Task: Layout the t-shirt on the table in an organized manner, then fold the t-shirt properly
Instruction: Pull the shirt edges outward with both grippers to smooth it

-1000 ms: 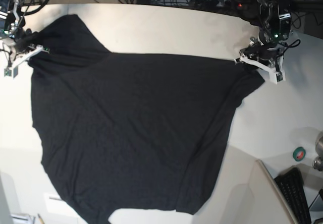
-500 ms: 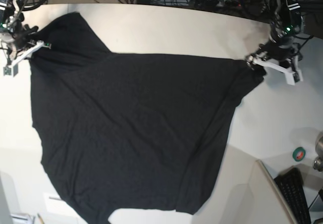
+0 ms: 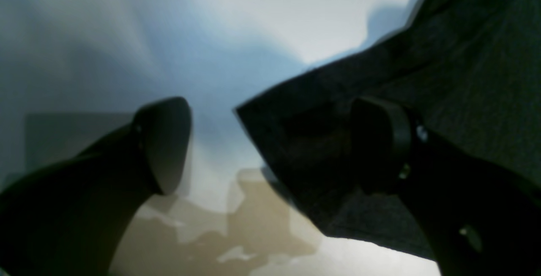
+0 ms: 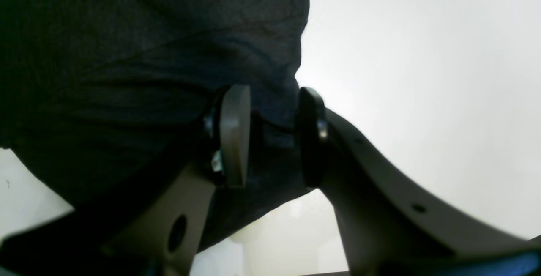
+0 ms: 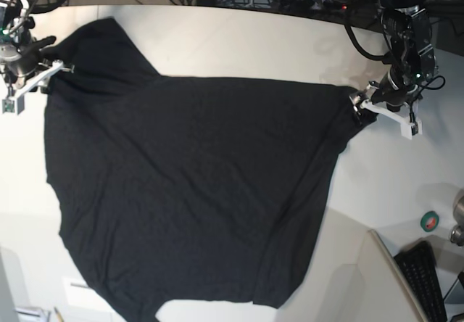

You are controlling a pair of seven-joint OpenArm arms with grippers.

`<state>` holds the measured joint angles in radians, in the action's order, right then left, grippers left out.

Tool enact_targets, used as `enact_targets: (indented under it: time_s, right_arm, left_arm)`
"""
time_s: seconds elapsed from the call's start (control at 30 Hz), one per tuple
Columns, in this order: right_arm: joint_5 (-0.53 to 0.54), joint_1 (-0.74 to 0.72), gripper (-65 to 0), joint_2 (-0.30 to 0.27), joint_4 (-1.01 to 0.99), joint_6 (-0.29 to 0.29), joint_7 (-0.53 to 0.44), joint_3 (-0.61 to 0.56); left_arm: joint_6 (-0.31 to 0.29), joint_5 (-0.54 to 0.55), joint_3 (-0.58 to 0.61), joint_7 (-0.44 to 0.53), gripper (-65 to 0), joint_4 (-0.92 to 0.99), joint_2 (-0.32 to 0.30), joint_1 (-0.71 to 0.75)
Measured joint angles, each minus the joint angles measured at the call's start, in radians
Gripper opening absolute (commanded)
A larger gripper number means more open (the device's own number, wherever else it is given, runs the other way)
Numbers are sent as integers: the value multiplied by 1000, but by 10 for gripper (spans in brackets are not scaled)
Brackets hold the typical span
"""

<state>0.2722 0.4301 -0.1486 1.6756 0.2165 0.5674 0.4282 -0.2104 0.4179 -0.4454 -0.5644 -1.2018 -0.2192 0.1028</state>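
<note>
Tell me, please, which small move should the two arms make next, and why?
Probably close the left pincer on the shirt corner. The left pincer gapes wide beside the black fabric t-shirt corner; the right pincer stands parted around its edge. The shirt lies spread on the off-white table.

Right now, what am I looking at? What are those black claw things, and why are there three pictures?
It's a robot with two arms, trying to spread out and fold a black t-shirt on a big white table. One picture looks down from above. The other two come from little cameras on the robot's wrists, so you see its claws, called grippers, up close.

The left gripper is wide open. A corner of the shirt lies under it, but nothing is pinched. The right gripper has fabric between its two fingers, with a gap showing, so I can't tell if it's gripping. Near the table's corner sit a keyboard and a green tape roll.
</note>
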Motion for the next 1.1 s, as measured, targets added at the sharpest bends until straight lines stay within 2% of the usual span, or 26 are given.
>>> enact_targets:
  time_s: [0.13,0.17,0.27,0.37,0.4,0.53,0.6,0.7,0.8,0.93,1.1]
  right_arm:
    - [1,0,-461,1,0,0,0,0]
    - [1,0,-461,0,0,0,0,0]
    - [2,-7,-461,1,0,0,1,0]
    - [-2,-38,-461,1,-4,0,0,-1]
    - [0,-50,-461,1,-4,0,-2,-3]
    - [-5,-98,-459,0,-7,-1,6,-10]
    - [-10,-118,-459,-9,-8,-5,2,-64]
    - [-1,-147,-458,-14,-28,-4,0,-179]
    - [5,-245,-461,-38,-199,3,1,-286]
    - [-7,-377,-461,-51,-458,-4,-11,-320]
    - [-2,-386,-461,-52,-483,-7,-34,-321]
  left_arm:
    - [-3,5,-1,35,-99,90,-13,-51]
    - [-4,5,-1,41,-135,110,-17,-66]
    - [0,9,0,46,-355,132,-16,-83]
    - [0,20,2,42,-632,135,-14,-77]
    - [0,23,2,37,-650,135,-14,-76]
    - [-8,28,-10,37,-650,135,-12,-71]
    - [-15,29,-23,24,-650,135,-18,-67]
    - [-11,24,-119,3,-650,105,-10,-32]
    - [10,2,-217,-9,-650,30,14,29]
    - [0,8,-316,-17,-650,-68,76,61]
    - [-2,9,-389,-11,-650,-50,86,70]
